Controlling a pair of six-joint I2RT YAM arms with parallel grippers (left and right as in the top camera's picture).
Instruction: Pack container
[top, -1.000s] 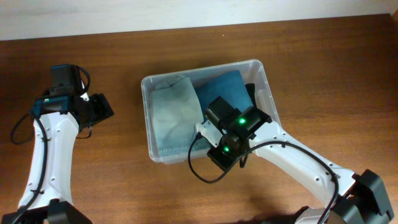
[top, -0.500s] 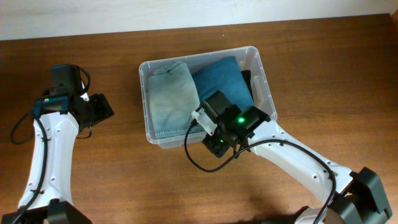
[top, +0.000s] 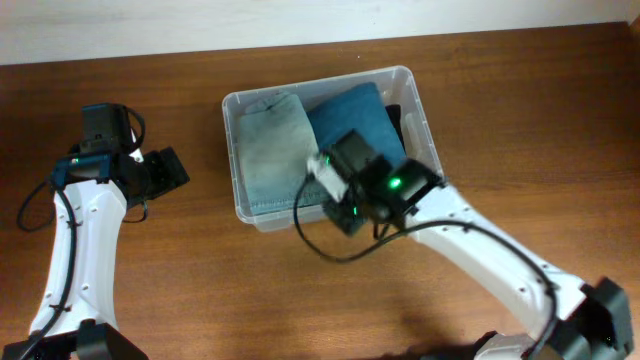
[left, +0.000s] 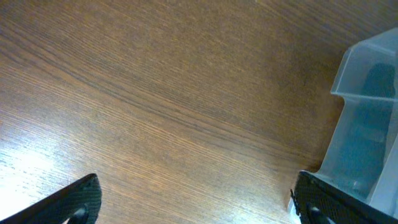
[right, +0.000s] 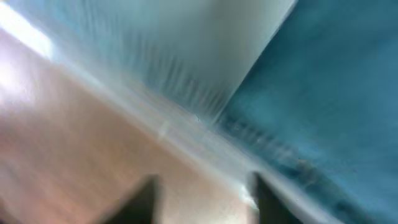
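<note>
The container (top: 232, 150) is a clear plastic bin in the middle of the wooden table. A pale grey-green folded cloth (top: 272, 150) fills its left half and a blue cloth (top: 355, 115) lies beside it. My right gripper (top: 330, 195) hangs at the bin's near wall. The blurred right wrist view shows its jaws (right: 205, 202) apart over bare wood, with the bin's rim (right: 186, 124) just beyond the right finger. My left gripper (top: 170, 168) is left of the bin, wide open (left: 196, 199) over bare wood. The container's corner (left: 367, 124) stands by its right finger.
A dark object (top: 397, 118) sits inside the bin at the blue cloth's right edge. A pale wall (top: 200, 25) runs along the table's far side. Bare wood lies left of the bin and along the near edge.
The right gripper, shut before, now has its jaws apart at the bin's near wall. The bin has shifted slightly toward the far left. The left gripper's jaws have spread wider.
</note>
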